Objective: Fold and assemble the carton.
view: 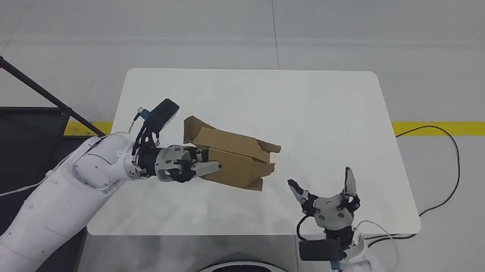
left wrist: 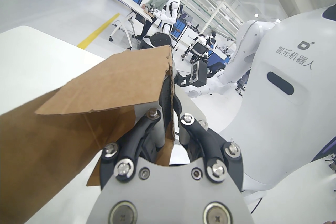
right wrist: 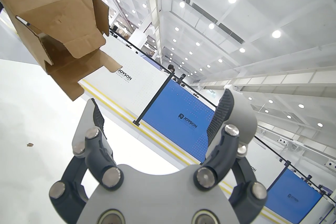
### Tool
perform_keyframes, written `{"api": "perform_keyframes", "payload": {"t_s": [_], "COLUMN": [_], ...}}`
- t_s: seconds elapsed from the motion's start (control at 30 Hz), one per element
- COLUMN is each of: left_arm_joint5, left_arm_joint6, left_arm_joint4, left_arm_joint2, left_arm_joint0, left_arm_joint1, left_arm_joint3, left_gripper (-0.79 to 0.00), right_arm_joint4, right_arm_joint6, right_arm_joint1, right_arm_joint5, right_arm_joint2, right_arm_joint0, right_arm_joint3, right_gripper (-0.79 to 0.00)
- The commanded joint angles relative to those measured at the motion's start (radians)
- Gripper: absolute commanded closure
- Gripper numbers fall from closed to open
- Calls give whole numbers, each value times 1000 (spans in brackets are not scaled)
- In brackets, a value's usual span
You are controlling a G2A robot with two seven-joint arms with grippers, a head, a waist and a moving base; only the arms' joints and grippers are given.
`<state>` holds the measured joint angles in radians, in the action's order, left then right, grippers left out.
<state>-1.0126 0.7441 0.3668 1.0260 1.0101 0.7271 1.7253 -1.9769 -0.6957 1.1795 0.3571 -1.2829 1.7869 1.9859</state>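
Above the bench's (view: 318, 105) left half: carton (view: 231, 158), half-formed, clamped by left tool (view: 204, 168); right tool (view: 327, 184) released. Advice: hold steady, fold end flaps (right wrist: 86, 43) squarely.

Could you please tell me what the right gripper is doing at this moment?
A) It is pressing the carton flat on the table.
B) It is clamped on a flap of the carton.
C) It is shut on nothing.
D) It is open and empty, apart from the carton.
D: the right gripper stands with its jaws spread and nothing between them, while the carton is held by the left gripper.
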Motion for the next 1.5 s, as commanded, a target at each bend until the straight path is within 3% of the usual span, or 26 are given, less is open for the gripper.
{"api": "perform_keyframes", "payload": {"t_s": [0.0,0.3,0.6,1.07,1.13,1.47], "left_arm_joint5": [0,0,0,5,7,0], "left_arm_joint6": [-6,-128,-224,-242,-238,-164], "left_arm_joint4": [-5,-83,-184,-190,-151,-2], "left_arm_joint2": [3,12,29,48,25,9], "left_arm_joint0": [7,53,82,101,111,115], "left_arm_joint1": [8,73,134,146,149,170], "left_arm_joint3": [-4,-26,-55,-67,-56,-110], "left_gripper": [0,0,0,0,0,0], "right_arm_joint4": [34,351,660,692,762,1222], "right_arm_joint6": [-8,-13,110,156,199,562], "right_arm_joint1": [-1,-16,-30,-32,-28,-51], "right_arm_joint5": [-48,-424,-797,-816,-818,-1191], "right_arm_joint2": [-2,-97,-170,-185,-166,-164], "right_arm_joint0": [-1,-6,-51,-63,-64,-151], "right_arm_joint3": [5,24,-7,-11,-7,-45], "right_gripper": [-785,-785,-785,-785,-785,-785]}}
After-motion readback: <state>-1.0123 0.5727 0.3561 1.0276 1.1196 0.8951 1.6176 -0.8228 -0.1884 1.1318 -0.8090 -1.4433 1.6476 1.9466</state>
